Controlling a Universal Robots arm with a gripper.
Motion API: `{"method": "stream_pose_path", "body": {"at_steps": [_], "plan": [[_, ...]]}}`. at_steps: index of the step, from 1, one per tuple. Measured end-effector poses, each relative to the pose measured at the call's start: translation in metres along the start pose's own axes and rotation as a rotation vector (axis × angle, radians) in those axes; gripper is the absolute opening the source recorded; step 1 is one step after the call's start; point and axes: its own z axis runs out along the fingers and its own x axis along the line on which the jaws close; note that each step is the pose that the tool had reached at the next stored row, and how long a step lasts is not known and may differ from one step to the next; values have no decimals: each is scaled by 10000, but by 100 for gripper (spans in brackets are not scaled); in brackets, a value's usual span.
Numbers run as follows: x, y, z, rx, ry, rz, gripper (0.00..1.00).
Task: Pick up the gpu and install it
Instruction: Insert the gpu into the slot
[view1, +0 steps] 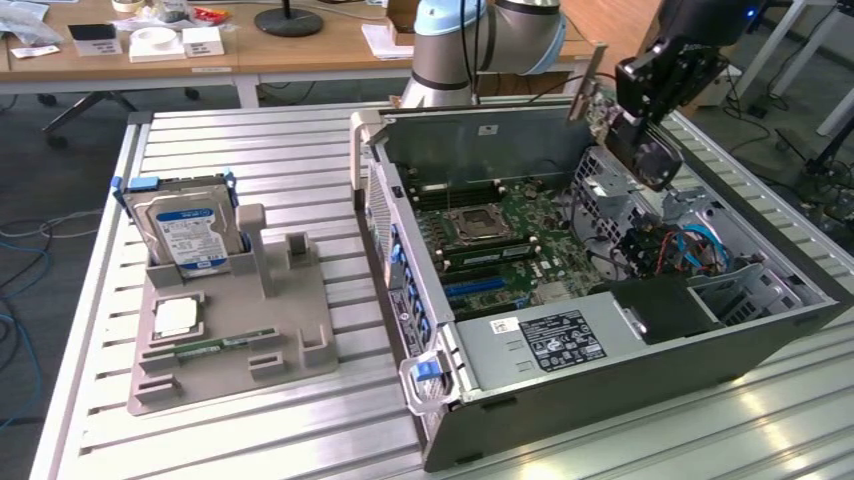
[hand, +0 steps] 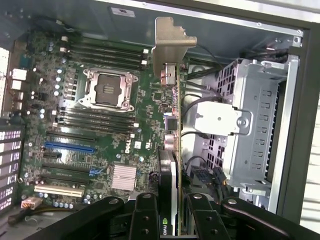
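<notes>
Gpu (hand: 176, 125) clamped in the hand (hand: 172, 209), held above the open computer case (view1: 627, 400).
The worktop (view1: 240, 150) carries the case on its half toward the exterior view's right. A grey holder (view1: 227, 365) near the opposite edge has a hard drive (view1: 187, 230) standing in it. The motherboard (view1: 514, 235) lies exposed. The hand's fingers grip both faces of the gpu, which hangs edge-on over the motherboard toward the worktop's far edge, silver bracket (hand: 170, 45) leading.
</notes>
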Motion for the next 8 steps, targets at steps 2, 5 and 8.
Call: {"method": "stream_pose_path", "body": {"at_steps": [2,5,8], "plan": [[0,0,0,-8,14,-216,27],[0,0,0,-20,36,-551,27],[0,0,0,-35,60,-921,27]]}}
